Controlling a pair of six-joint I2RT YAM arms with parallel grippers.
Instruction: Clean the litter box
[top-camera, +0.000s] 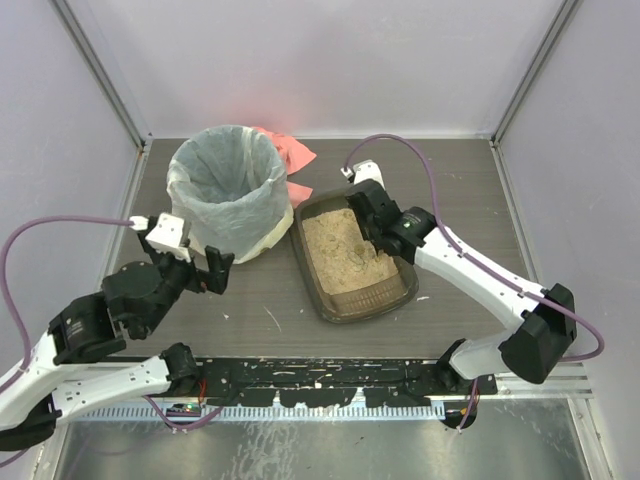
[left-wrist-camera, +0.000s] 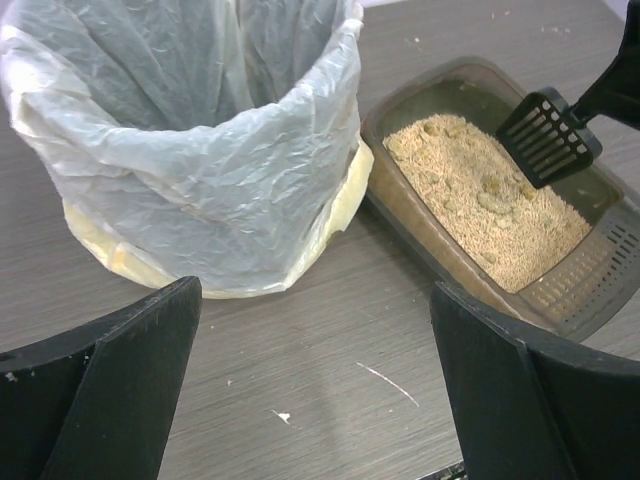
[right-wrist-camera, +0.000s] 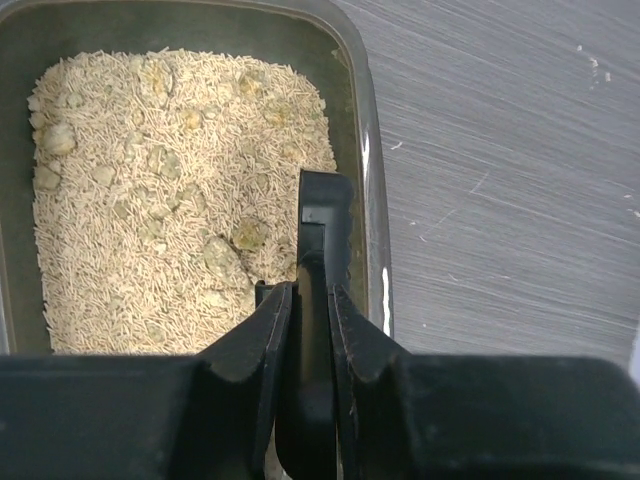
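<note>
Table (top-camera: 250, 320): grey-brown wood-grain top with scattered pale specks and a few white scuffs. Boxed in on three sides by plain, pale lavender-white walls (top-camera: 320, 60). Slanted aluminium posts (top-camera: 100, 70) stand at both back corners. At the near edge there's a black mounting rail (top-camera: 330, 375) with badly chipped paint, then a brushed metal sheet (top-camera: 320, 445) below it. Light is even and diffuse, with soft shadows only.

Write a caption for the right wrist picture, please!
Closed right gripper holding the black scoop above clumpy litter in the litter box.
</note>
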